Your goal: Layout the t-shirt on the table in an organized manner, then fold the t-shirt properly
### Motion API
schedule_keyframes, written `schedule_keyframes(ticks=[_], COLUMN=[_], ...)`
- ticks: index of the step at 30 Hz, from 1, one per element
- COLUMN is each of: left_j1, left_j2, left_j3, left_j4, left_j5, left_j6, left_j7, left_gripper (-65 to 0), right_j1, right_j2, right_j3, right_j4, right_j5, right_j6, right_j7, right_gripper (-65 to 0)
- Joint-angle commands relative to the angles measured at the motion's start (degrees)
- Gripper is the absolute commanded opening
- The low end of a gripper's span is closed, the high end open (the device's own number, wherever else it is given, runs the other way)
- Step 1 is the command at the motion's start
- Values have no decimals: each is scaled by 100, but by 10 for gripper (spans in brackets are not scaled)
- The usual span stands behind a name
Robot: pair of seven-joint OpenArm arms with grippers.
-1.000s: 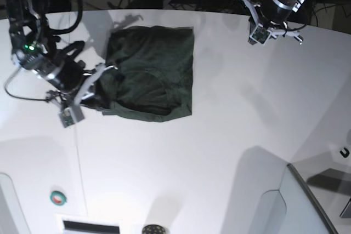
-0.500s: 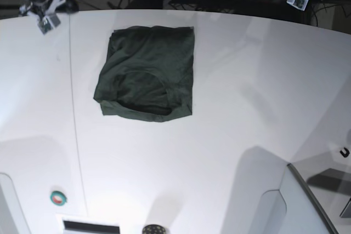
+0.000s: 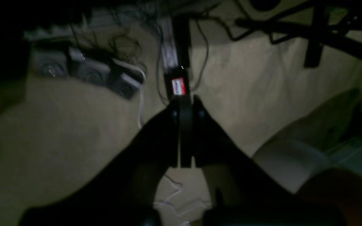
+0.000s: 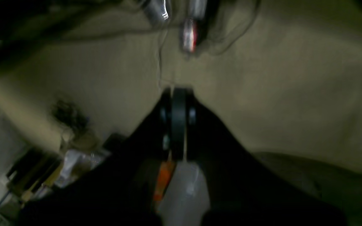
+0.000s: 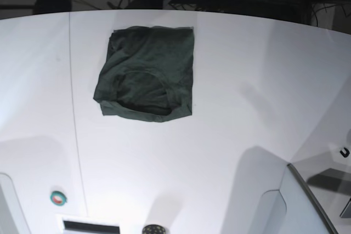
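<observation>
On table (image 5: 230, 97), folded t-shirt (image 5: 147, 75), flat

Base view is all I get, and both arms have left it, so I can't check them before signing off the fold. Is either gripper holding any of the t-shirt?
Observer: No. The left gripper is shut with nothing between its fingers.
Operator: And the right one?
Observer: The right gripper is shut too, empty.
Operator: What are they over?
Observer: Both wrist views show dim floor with cables, not the table. The t-shirt appears in neither.
</observation>
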Motion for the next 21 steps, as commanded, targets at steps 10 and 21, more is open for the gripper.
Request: schedule_keyframes(ticks=[10,21], left_j1=[-1522,-1812], left_j2=[581,1091], left_j3=[1581,1713], left_j4=[-2475,-2902], left_j5=[42,7], left_j6=[2455,3809], left_j7=[-215,-162], left_gripper=[-650,-650], right_j1=[2567,2171], right_j2=[-1004,-441], right_j3=[-1449,-1177], right_j4=[-5923,-5694], right_j5=[-2456,-2483], right_j6=[-4,-13], right_j7=[3738,4256], right_gripper=[-642,-642])
